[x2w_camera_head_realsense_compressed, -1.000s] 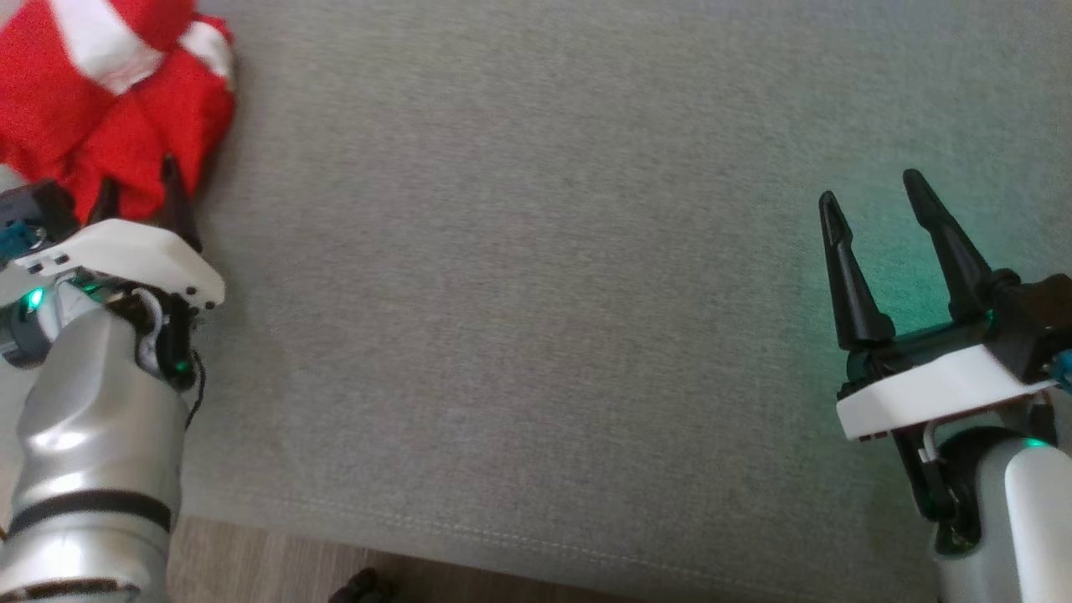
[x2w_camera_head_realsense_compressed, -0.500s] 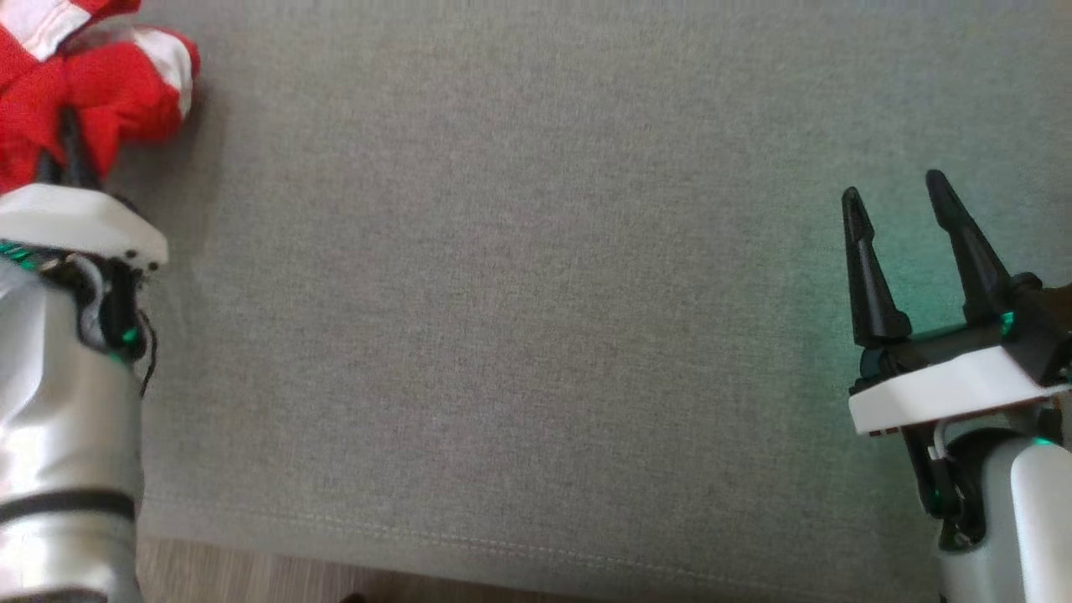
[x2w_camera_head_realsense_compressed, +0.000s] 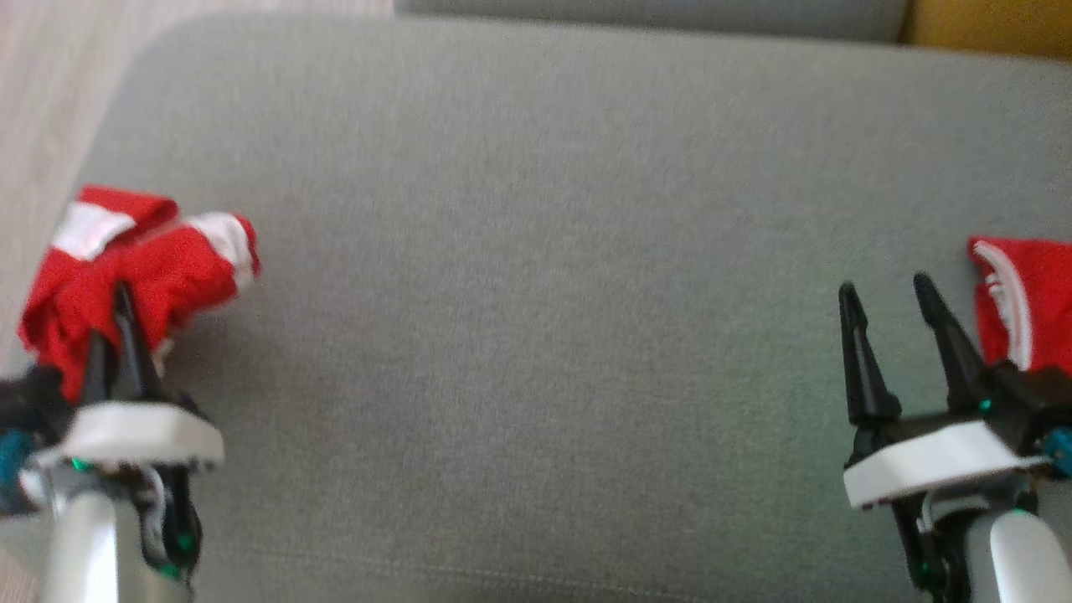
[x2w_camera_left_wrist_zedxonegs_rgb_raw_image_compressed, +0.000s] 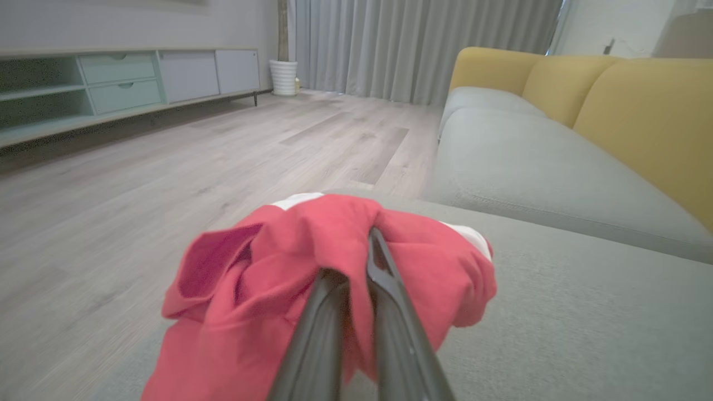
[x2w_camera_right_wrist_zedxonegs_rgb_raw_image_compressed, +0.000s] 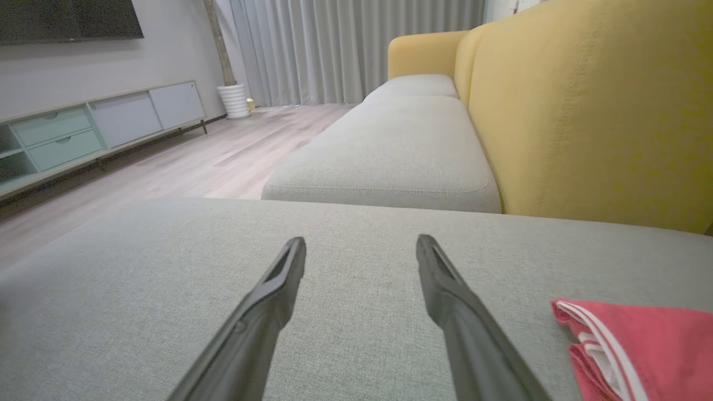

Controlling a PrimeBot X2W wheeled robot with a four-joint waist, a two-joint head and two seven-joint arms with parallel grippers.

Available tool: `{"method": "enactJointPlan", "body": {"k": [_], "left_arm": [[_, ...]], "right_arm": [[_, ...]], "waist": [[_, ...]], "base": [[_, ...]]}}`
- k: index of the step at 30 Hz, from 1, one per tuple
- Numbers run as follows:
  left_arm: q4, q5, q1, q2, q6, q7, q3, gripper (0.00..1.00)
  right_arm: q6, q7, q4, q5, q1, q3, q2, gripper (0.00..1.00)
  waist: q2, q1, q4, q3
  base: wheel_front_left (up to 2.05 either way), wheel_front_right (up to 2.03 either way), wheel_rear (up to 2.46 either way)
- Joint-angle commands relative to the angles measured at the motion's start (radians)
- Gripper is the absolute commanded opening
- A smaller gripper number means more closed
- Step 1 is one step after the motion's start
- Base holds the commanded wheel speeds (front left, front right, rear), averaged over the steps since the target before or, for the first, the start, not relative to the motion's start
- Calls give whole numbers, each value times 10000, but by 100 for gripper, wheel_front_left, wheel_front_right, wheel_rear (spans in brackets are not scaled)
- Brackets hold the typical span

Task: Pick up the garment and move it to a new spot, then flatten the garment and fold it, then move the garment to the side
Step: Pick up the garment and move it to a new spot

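- Between the fingers of your left pincer [x2w_camera_head_realsense_compressed: 113, 331] sits a bunched fold of the red garment [x2w_camera_head_realsense_compressed: 146, 264]; the jaws are clenched on it, and the rest of the cloth spills ahead of and around the tips, near the left edge of the cushion [x2w_camera_head_realsense_compressed: 536, 251].
- Lift until the loose cloth clears the cushion, checking in the left wrist view, then carry it to the open middle, well to this pincer's right.
- Your right pincer [x2w_camera_head_realsense_compressed: 888, 289] stands released, gripping nothing, with a folded red piece [x2w_camera_head_realsense_compressed: 1017, 293] just beside its right finger; steer clear of it.
- Set down gently so the bunch does not roll tighter.
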Motion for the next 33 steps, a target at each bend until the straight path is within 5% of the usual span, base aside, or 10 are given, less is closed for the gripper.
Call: {"method": "enactJointPlan", "body": {"k": [1,18,33], "left_arm": [[-783,191,200,165,78,-123,224,0],[-3763,695,2204,-394,5,542,-1526,0],[-1083,936,-65,-483,-870,350,-3840,0]], "right_arm": [[67,-159,-253,119,21,184,41,100],[67,-346,-170,422,649,264,136,100],[67,-401,61,800,84,697,141,100]], "waist": [[-1,0,-213,-875],[-1,0,-1238,-1642],[-1,0,-3189,-551]], "base": [[0,0,0],[0,0,0],[0,0,0]]}}
